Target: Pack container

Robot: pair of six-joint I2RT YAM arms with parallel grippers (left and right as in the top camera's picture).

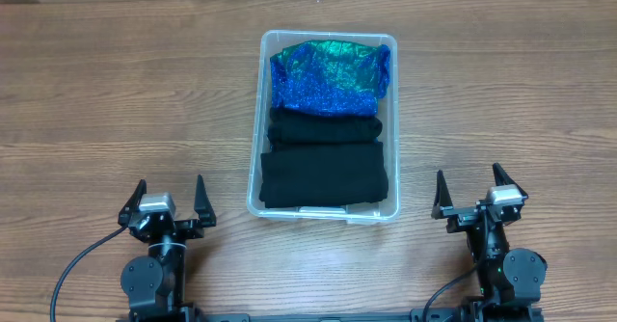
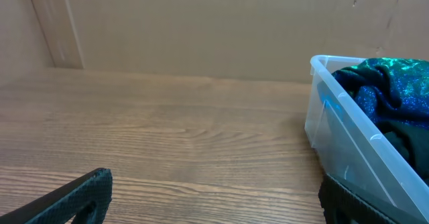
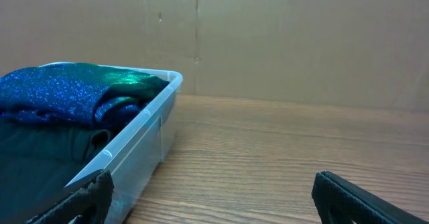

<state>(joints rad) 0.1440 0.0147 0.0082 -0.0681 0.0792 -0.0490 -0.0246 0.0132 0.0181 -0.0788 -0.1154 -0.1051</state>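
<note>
**Both tools wide and holding nothing, container packed at frame centre**

Left tool [image 1: 171,185] sits at lower left of the overhead view with its fingers spread wide, gripping nothing. In its own wrist view the finger [image 2: 77,196] comes in at the bottom edge with bare table between it and its partner. Right tool [image 1: 469,177] at lower right is the same: wide apart, holding nothing. Each is well apart from the bin, one on either side of its near end.

Table [image 1: 116,81]: wood grain, fills nearly the whole overhead frame.

Container [image 1: 328,36]: clear plastic, flat on the table at centre, long axis running top to bottom of the frame. Three folded garments are inside, in a row:
- large black fold [image 1: 323,175] at the lower end, spanning the full width
- sparkly blue-green garment [image 1: 328,74] at the upper end, bunched, and rising above the rim in both wrist views
- smaller black fold [image 1: 326,129] between them, touching both

A brown cardboard wall [image 2: 201,23] backs the table in both wrist views. A black cable [image 1: 77,264] curves off the left arm base at the bottom left corner.
</note>
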